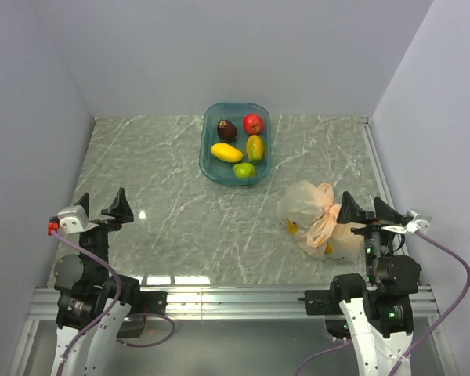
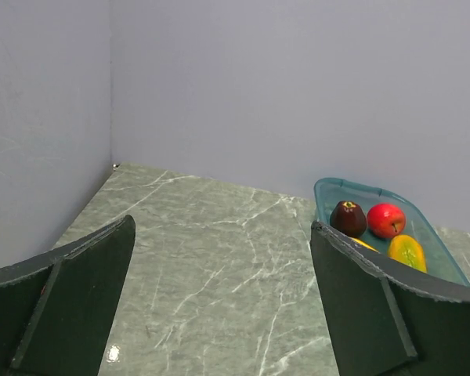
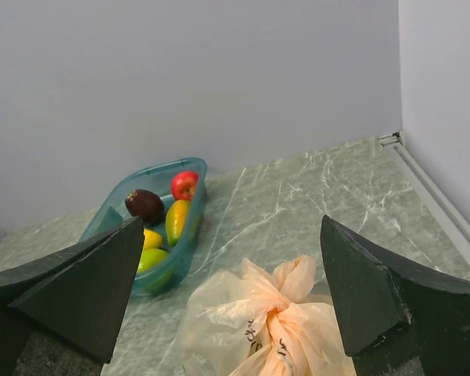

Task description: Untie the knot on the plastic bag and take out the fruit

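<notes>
Here the plastic bag, its knot tied, lies at four o'clock from the blue tub, just at nine o'clock of the right gripper. That gripper and the left gripper both stand spread wide, holding nothing.

The left gripper and right gripper each carry two black wedge-shaped fingers; behind them sit white camera blocks, lavender cables and black arm links.

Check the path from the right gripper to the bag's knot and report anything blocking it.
Nothing visible blocks it. The right gripper hangs with jaws open right beside the plastic bag, and the knot shows unobstructed between them in the wrist view. The blue tub stands well aside.
</notes>
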